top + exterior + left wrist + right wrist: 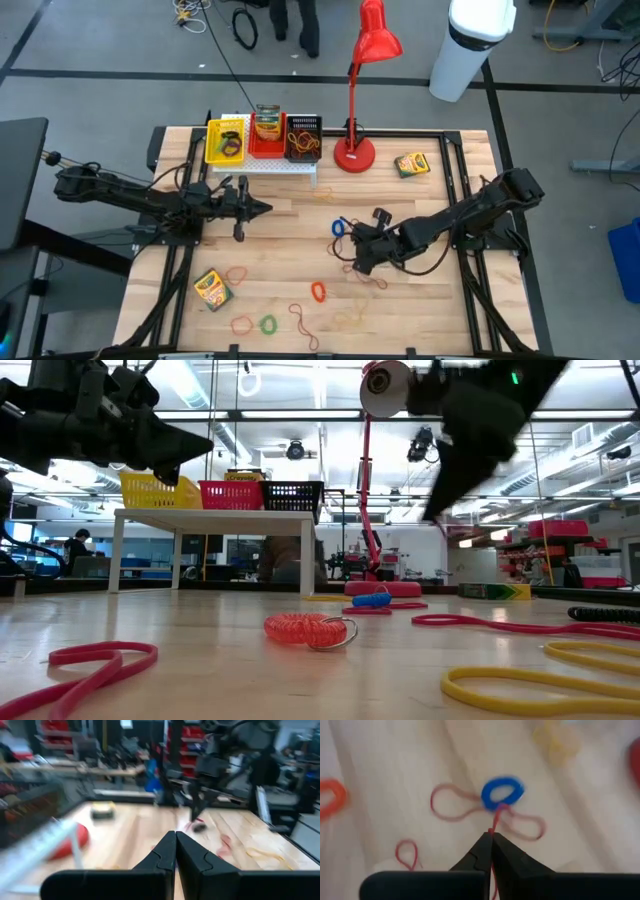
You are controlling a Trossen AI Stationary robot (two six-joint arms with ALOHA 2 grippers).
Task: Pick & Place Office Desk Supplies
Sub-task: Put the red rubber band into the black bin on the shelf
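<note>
wooden boards make the table top, and it fills the middle of the high view. at the left of that view the left gripper hangs over bare wood with its fingers pressed together, holding nothing. a green-and-yellow crayon box lies at the lower left. at the upper left a white rack holds a yellow bin, a red bin and a black bin.

in the middle a red coil and other thin bands lie spread on the wood, and a blue loop sits near them. just right of it, the right gripper is low over the table. in the right wrist view its fingers are closed tight on a thin red rubber band. that band hangs in front of the blue loop.

this could go wrong: the red band is thin, so it may slip out of the pinch.

at the upper right of the high view stand a red lamp and a second crayon box. around the table the floor is grey with dark lines, and a white tube shape stands at the top right. the low view shows a big bright room with shelves behind.
</note>
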